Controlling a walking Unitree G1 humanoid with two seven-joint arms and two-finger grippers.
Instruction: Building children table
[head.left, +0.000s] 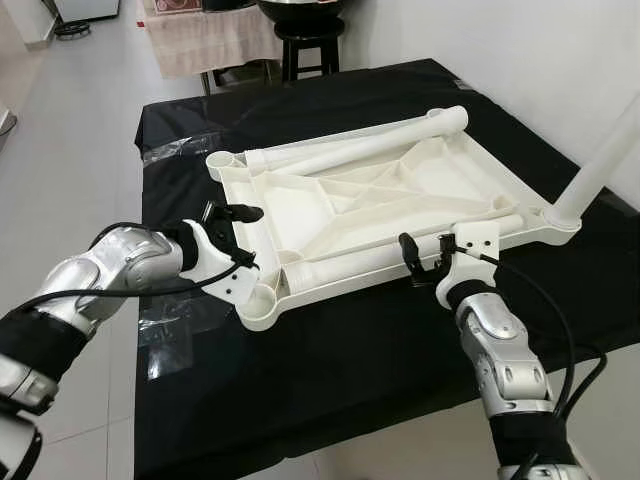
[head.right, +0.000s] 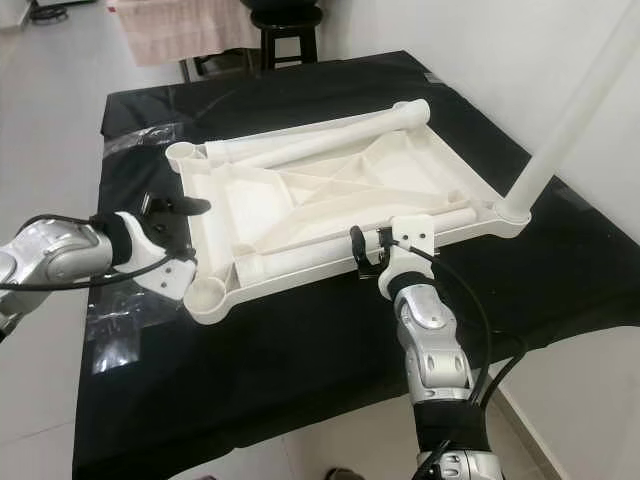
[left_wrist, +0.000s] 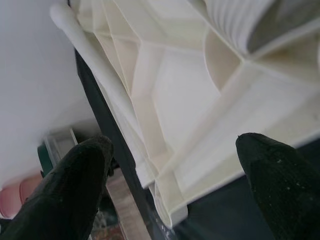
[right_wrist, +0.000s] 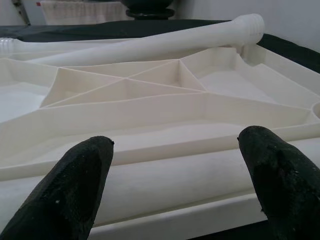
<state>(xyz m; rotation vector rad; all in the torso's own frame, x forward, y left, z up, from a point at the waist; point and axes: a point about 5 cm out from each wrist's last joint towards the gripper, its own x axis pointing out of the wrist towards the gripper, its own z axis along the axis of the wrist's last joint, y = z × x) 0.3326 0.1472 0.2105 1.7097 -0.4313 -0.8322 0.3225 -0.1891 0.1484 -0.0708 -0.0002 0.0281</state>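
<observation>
The upturned tabletop (head.left: 400, 195) lies on the cloth-covered table (head.left: 330, 360), three loose legs (head.left: 360, 148) resting in it, one fitted leg (head.left: 598, 165) upright at its three o'clock corner, a stool (head.left: 305, 40) at twelve o'clock.

Silver jointed arms, white wrist housings, black textured fingers (left_wrist: 75, 190), black cables looping along forearms.

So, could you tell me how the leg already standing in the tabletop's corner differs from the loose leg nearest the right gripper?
The standing leg rises upright from a corner socket of the upturned tabletop; the loose leg lies flat along its near edge. The standing leg is fitted; the loose leg is not, with the open right gripper beside it. Both are plain white tubes.
</observation>
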